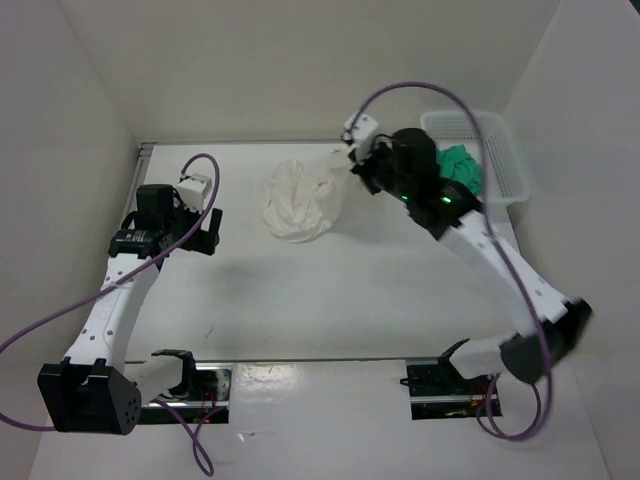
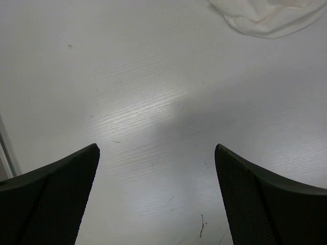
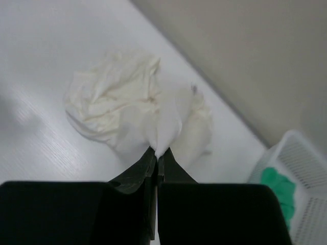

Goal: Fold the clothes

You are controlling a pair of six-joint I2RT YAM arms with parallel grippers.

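The clothes (image 1: 300, 200) are one crumpled white garment bunched in a heap on the table near the back wall. In the right wrist view the clothes (image 3: 117, 102) spread out ahead of my right gripper (image 3: 160, 153), which is shut on a pinched fold of their near edge. From above, the right gripper (image 1: 352, 165) sits at the heap's right side. My left gripper (image 1: 212, 228) hangs open over bare table to the left of the heap. Its fingers (image 2: 51, 194) stand wide apart with nothing between them, and an edge of the clothes (image 2: 265, 18) shows at the top right.
A white mesh basket (image 1: 505, 165) stands at the back right with a green cloth (image 1: 462, 168) inside; it also shows in the right wrist view as basket (image 3: 306, 168) and green cloth (image 3: 278, 189). White walls close in the back and both sides.
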